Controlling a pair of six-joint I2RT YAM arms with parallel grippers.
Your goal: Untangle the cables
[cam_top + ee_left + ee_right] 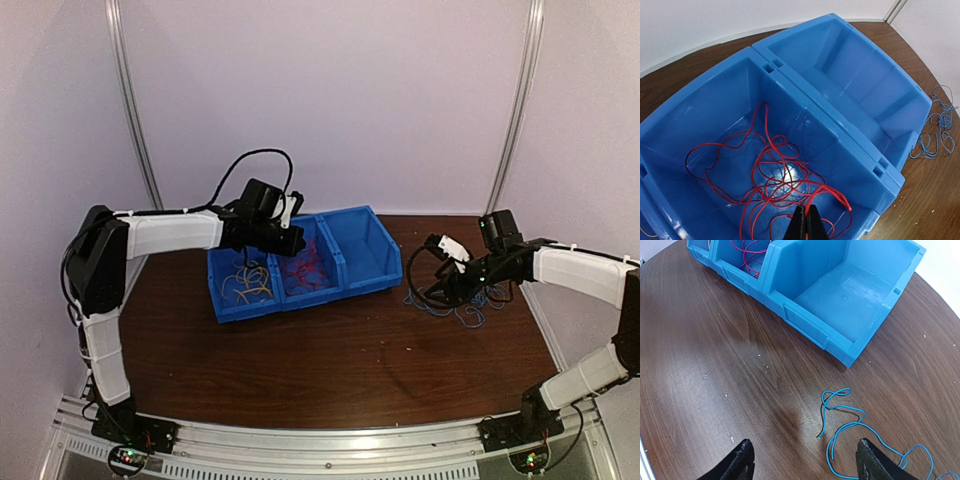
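Top view: yellow cables (248, 283) and red cables (305, 265) lie in adjoining blue bins (375, 215), and blue cables (465, 305) lie on the table (300, 360).
Left wrist: the left gripper (806, 222), jaws pressed together, hangs over the red cables.
Right wrist: the right gripper (807, 462) is spread wide above the blue cables.

A row of three blue plastic storage bins (368, 248) stands side by side, walls touching, toward the far side of a dark brown wood-grain desk (300, 370). The desk's surface is glossy, scuffed and flecked with white specks. Behind rises a pale wall (330, 100) with two silver metal strips (134, 110) running upward. A slotted aluminium rail (330, 455) edges the near side.
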